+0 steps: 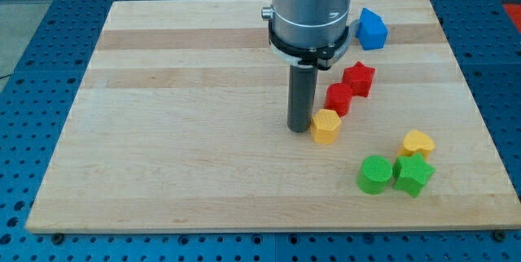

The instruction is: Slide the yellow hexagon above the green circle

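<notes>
near the middle of the wooden board [187, 91], a little toward the view's right, my tip [299, 128] rests on the surface just to the view's left of the yellow hexagon [326, 125], touching it or very nearly so; the exact contact cannot be told. i carry no hand to clench or release, only a straight dark rod hanging from the grey cylinder of the arm [312, 6], and it holds nothing. the yellow hexagon sits above and to the view's left of the green circle [374, 174], apart from it, with bare wood between them. just beside the hexagon at its upper right stands a red block [339, 98] whose shape is hard to make out, seemingly touching it, and beyond that, again up and to the right, a red star [358, 77] close against the first red one. a blue block [372, 28] lies near the view's top, just right of the arm. toward the view's bottom right, the green circle has a green star [413, 174] just beside it on the right, and a yellow heart [418, 142] sits right above that star. around the board runs a blue perforated table [32, 50].
</notes>
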{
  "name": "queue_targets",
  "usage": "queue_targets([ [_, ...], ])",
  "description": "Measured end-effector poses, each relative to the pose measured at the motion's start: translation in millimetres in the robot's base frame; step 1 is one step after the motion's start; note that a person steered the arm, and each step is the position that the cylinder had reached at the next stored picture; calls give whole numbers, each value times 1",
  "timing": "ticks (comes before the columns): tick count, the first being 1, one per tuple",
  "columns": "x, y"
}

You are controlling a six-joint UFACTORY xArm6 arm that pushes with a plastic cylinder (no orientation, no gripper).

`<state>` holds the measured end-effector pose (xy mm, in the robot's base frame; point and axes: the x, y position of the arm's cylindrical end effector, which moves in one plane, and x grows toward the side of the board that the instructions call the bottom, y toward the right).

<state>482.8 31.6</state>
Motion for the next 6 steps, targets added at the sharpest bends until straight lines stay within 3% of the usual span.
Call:
queue_targets([
  [1,-7,-38],
  [3,-5,43],
  [5,2,66],
  [6,26,83],
])
